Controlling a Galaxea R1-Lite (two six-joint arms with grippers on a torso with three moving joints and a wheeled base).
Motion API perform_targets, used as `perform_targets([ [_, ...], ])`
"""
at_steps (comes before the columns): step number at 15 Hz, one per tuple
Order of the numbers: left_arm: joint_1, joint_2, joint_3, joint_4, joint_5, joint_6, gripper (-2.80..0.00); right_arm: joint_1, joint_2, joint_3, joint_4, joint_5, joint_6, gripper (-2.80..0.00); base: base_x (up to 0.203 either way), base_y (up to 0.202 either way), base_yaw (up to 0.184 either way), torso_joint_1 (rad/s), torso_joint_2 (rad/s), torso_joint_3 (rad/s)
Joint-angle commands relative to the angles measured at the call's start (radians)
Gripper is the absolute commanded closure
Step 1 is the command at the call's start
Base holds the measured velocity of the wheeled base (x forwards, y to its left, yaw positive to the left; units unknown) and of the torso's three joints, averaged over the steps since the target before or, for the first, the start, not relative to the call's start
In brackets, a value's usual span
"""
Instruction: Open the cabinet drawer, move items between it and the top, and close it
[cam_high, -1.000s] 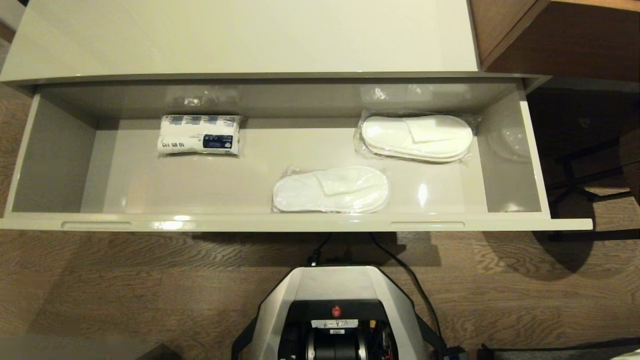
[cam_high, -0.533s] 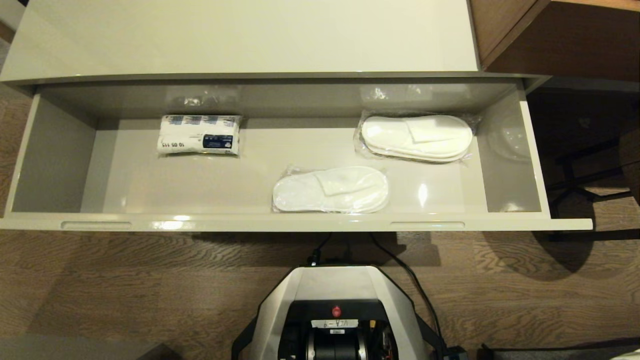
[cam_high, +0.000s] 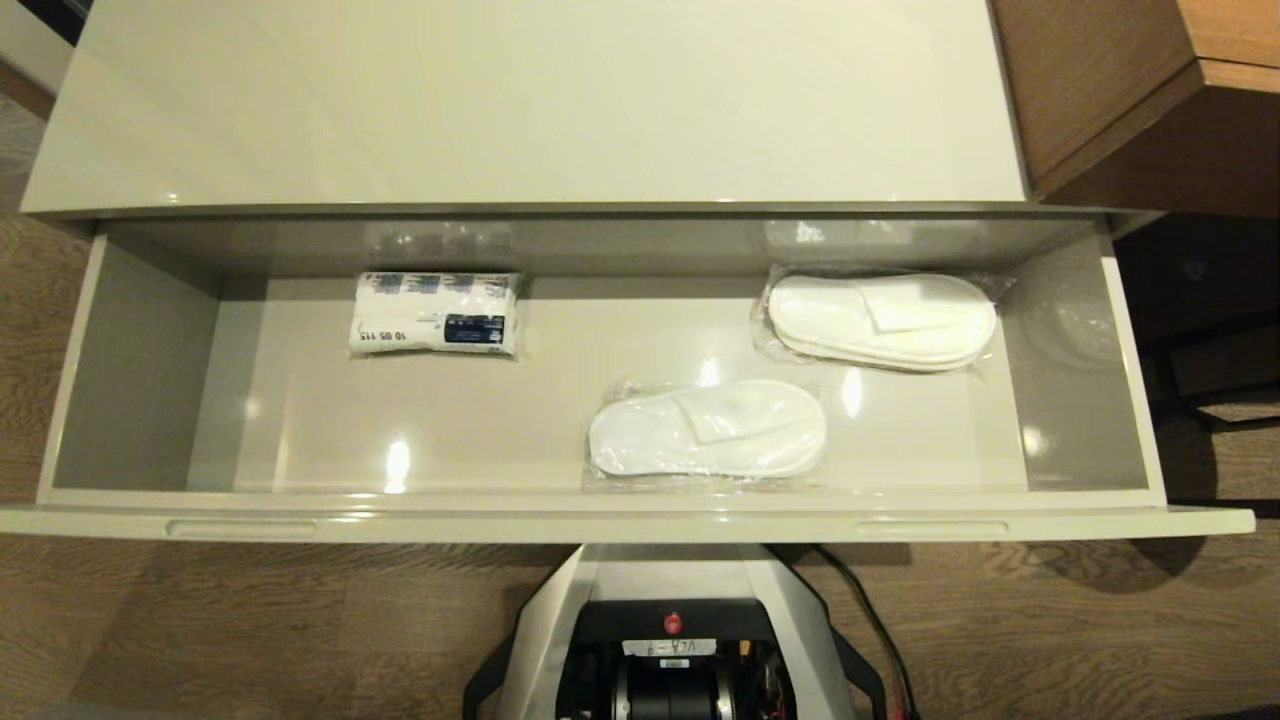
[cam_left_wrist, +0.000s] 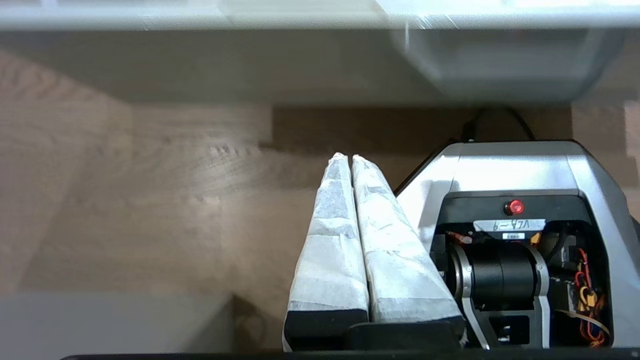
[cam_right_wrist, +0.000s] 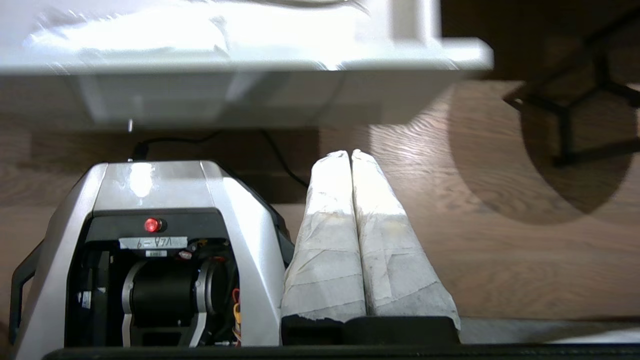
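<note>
Cabinet drawer (cam_high: 600, 515) pulled open below top (cam_high: 520, 100). Inside: wrapped paper roll (cam_high: 435, 314) at left, two slipper pairs (cam_high: 708, 429) at right. Left gripper (cam_left_wrist: 348, 159), right gripper (cam_right_wrist: 349, 154) parked low beside base, fingers together, empty.

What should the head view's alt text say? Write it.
An open cabinet drawer holds a wrapped white paper roll at rear left and two wrapped slipper pairs, centre front and rear right. The cream top lies behind; the robot's base stands below.
</note>
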Motion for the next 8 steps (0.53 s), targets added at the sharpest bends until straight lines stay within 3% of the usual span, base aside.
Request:
perform_targets([
  [1,0.003,0.002,0.0,0.001,0.001,0.0,0.0,-0.001,0.001,0.002,0.002,0.0,0.0,0.0,0.163,0.168,0.0,0.005,0.0,-0.004],
  [3,0.003,0.002,0.0,0.001,0.001,0.001,0.0,0.0,0.001,0.002,0.002,0.0,0.0,0.0,0.047,0.088,-0.006,0.003,0.01,0.002],
  [8,0.003,0.002,0.0,0.001,0.001,0.0,0.0,0.0,0.001,0.002,0.002,0.0,0.0,0.0,0.0,0.0,0.0,0.0,0.0,0.0],
])
